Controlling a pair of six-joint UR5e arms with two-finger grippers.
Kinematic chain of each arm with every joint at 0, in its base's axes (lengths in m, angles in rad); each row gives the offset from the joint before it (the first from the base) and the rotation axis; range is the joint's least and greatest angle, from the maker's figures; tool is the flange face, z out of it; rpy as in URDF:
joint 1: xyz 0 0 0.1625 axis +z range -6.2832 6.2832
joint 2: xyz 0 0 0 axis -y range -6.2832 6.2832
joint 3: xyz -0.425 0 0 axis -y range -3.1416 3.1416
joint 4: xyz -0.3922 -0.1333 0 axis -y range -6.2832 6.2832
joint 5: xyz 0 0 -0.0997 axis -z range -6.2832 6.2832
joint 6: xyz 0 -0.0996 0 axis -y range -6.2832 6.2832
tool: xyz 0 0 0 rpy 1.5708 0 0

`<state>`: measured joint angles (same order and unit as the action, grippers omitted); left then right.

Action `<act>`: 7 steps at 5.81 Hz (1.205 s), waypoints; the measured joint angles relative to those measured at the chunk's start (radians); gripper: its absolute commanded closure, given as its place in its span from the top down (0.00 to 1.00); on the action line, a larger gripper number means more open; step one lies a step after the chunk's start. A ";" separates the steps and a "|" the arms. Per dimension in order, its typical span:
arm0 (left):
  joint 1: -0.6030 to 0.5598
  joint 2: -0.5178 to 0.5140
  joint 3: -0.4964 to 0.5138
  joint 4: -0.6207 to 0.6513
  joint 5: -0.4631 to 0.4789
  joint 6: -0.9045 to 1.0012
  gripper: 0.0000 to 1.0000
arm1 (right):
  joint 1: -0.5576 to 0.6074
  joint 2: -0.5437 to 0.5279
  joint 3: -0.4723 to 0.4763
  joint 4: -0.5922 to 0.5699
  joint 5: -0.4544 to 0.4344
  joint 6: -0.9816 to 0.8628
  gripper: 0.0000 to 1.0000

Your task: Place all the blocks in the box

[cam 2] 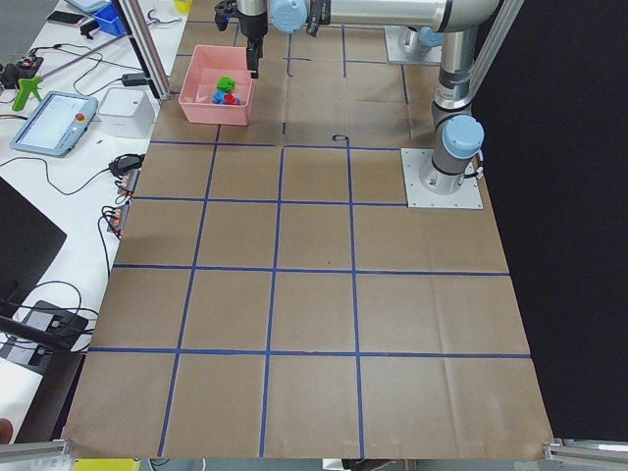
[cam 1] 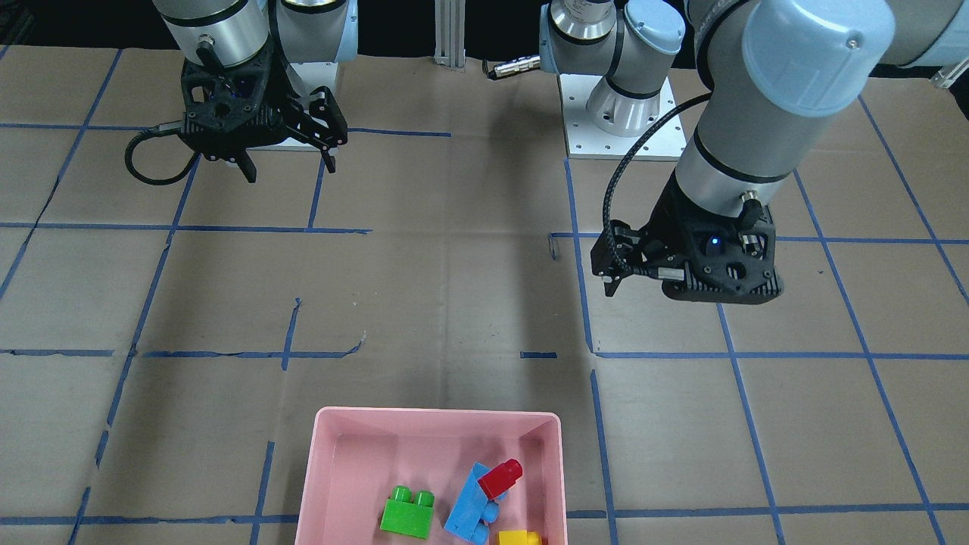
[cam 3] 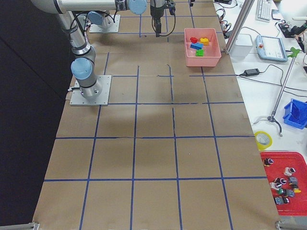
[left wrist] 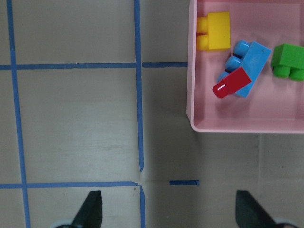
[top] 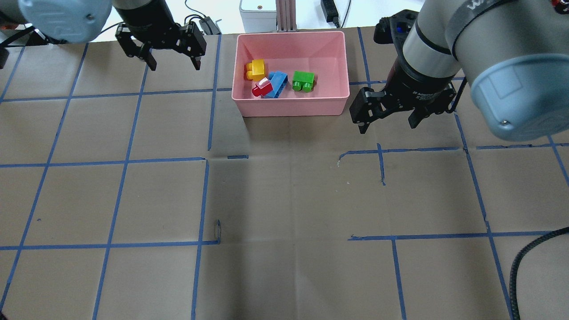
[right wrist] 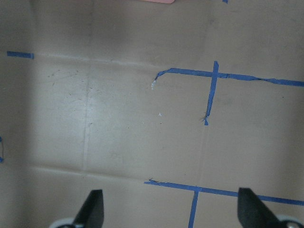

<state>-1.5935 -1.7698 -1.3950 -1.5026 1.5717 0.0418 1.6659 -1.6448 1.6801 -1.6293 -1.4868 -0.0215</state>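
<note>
The pink box (top: pixel 291 104) stands at the table's far middle and holds all the blocks: yellow (top: pixel 256 70), light-blue (top: pixel 278 83), red (top: pixel 262 87) leaning on the blue one, and green (top: pixel 303 81). The left wrist view shows the box (left wrist: pixel 228 126) at upper right with the red block (left wrist: pixel 232 83) on the blue block (left wrist: pixel 249 66). My left gripper (top: pixel 175 66) hangs open and empty to the left of the box. My right gripper (top: pixel 386 127) hangs open and empty to the right of the box's near corner, over bare cardboard (right wrist: pixel 142 118).
The table is brown cardboard with a blue tape grid (top: pixel 206 129). A white device (top: pixel 258 5) and an aluminium post (top: pixel 286 15) stand just behind the box. The arm base plates (cam 1: pixel 624 121) sit at the robot's side. Desk clutter lies beyond the table's far edge (cam 3: pixel 268 45).
</note>
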 measured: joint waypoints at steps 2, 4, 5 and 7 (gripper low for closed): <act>0.009 0.158 -0.147 -0.002 0.003 0.032 0.99 | 0.000 0.000 -0.001 -0.001 0.001 0.000 1.00; 0.012 0.196 -0.183 0.005 0.001 0.035 0.99 | 0.001 0.007 -0.002 0.001 0.002 0.001 1.00; 0.013 0.198 -0.183 0.007 -0.002 0.036 0.99 | 0.001 0.014 -0.011 0.001 0.002 0.001 1.00; 0.015 0.199 -0.180 0.010 -0.002 0.035 0.99 | 0.001 0.018 -0.031 0.003 0.002 0.002 1.00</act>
<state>-1.5787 -1.5708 -1.5753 -1.4931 1.5693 0.0771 1.6674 -1.6265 1.6495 -1.6267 -1.4849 -0.0199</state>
